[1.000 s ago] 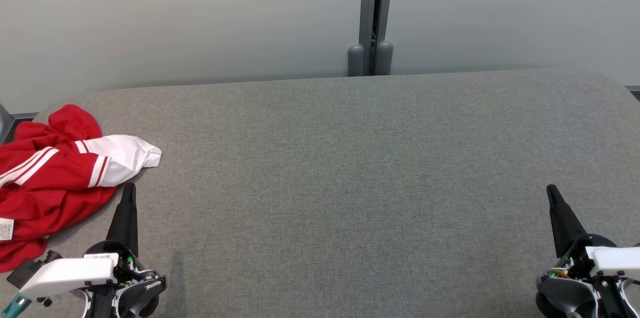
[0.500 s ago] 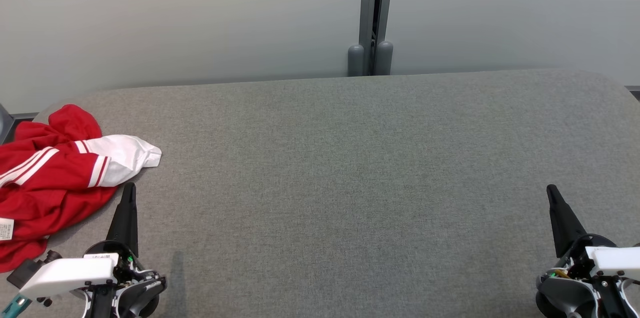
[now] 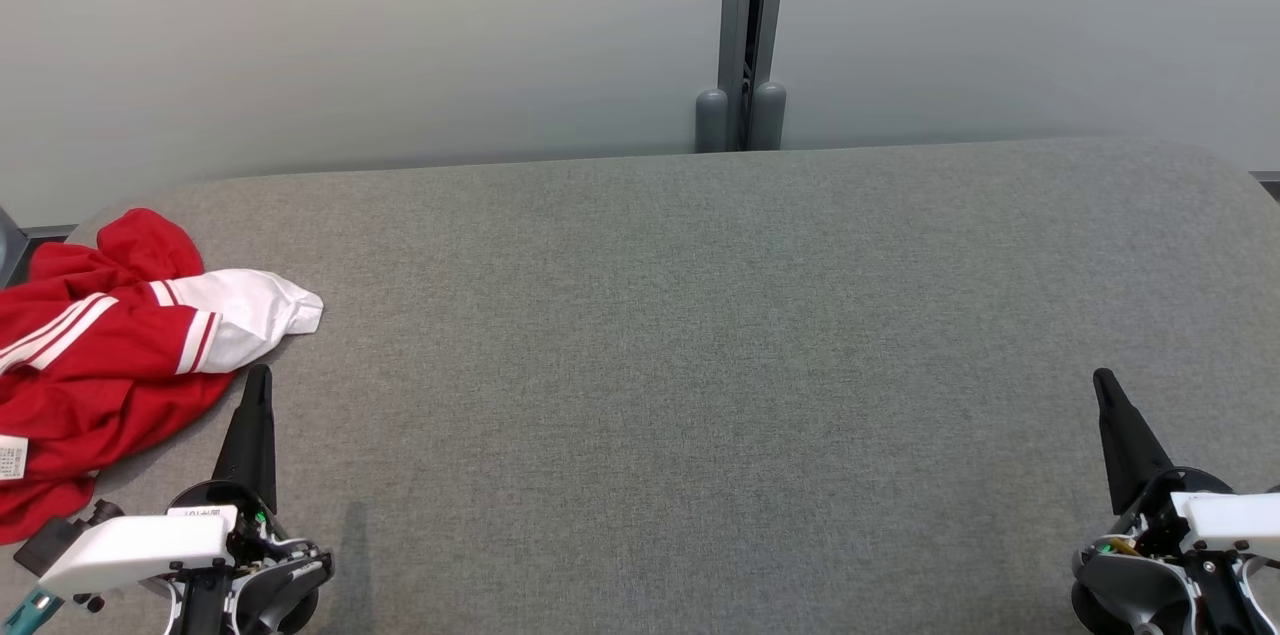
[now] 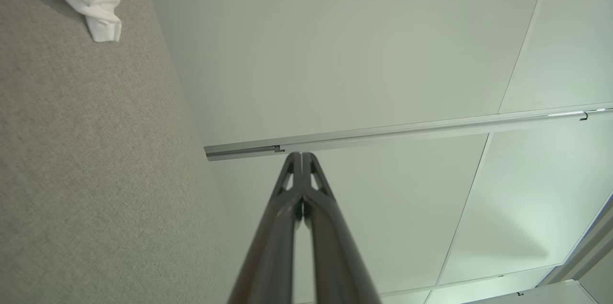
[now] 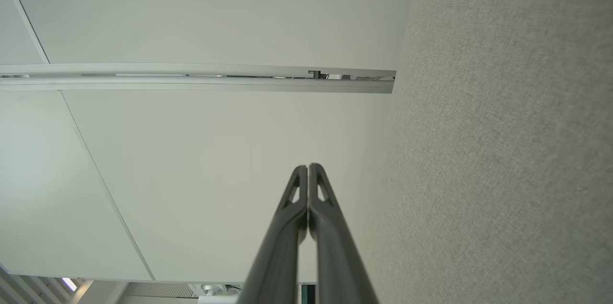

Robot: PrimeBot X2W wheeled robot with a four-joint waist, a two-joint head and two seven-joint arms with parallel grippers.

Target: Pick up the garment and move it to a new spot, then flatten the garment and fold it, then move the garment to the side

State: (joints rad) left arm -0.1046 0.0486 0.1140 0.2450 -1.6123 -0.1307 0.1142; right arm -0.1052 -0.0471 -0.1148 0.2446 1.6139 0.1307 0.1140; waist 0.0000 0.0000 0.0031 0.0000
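Crumpled red-and-white jersey (image 3: 90, 385) — soft, light, likely to sag when lifted; its white sleeve (image 3: 250, 310) offers the nearest hold. The left gripper (image 3: 259, 377) and right gripper (image 3: 1102, 379) — fingers pressed together, empty.

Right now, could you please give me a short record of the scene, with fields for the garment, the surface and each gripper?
garment: red and white, crumpled at the left end, not yet picked up
surface: grey fabric-covered table
left gripper: shut, holding nothing, tip close to the garment's edge
right gripper: shut, holding nothing, over the right side, far from the garment
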